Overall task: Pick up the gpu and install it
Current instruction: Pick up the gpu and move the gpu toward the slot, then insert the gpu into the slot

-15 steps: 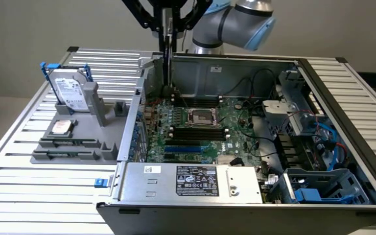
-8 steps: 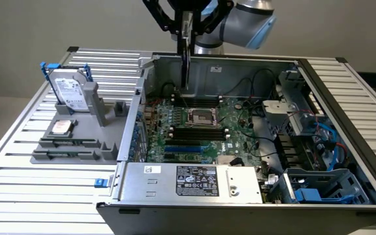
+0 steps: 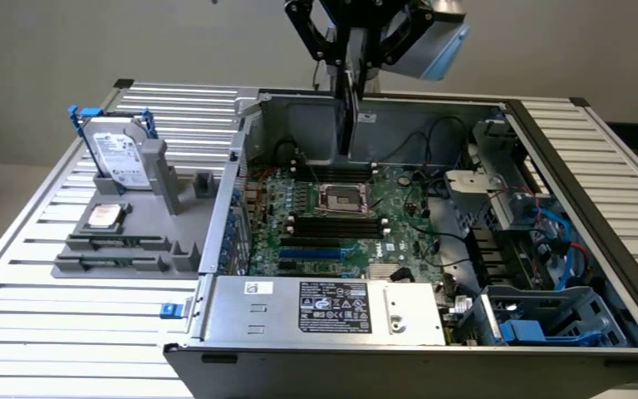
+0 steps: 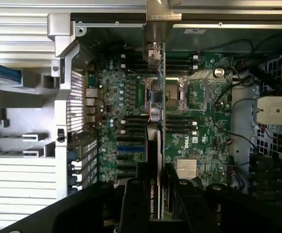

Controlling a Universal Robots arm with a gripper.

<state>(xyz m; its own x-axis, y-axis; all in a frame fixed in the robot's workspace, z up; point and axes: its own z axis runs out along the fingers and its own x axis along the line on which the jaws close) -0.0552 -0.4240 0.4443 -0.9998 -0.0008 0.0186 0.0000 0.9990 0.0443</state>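
Item: the gpu [image 3: 348, 116], thin card with a dark face, is being held on edge and hanging downward above the open computer case [image 3: 585, 191]. Holder: the gripper [image 3: 349, 66] is being kept clamped on the card's upper edge, its fingers [image 4: 131, 204] being pressed against both faces in the wrist view, where a printed maker's label is being shown between them. Position: the card is being carried clear of the motherboard [image 3: 408, 224], with open air showing under its lower edge; in the exterior view it is being suspended over the far part of the board, near the case's back wall and above the processor socket [image 3: 339, 198]. The silvery end bracket [image 4: 157, 19] is being pointed toward that back wall. Slots: the blue expansion slots [image 3: 308, 249] are lying to one side of the card's line and nothing is being seated in them. Other contents: a power supply [image 3: 331, 307] with a white label is being housed at the near edge of the case. Outside the case: a hard drive [image 3: 120, 154] is being stood upright in a grey fixture [image 3: 130, 249] on the slatted table [image 3: 42, 332], well apart from the card. Progress, as judged: the pick-up is being counted as done; alignment with a slot and seating are being counted as outstanding.
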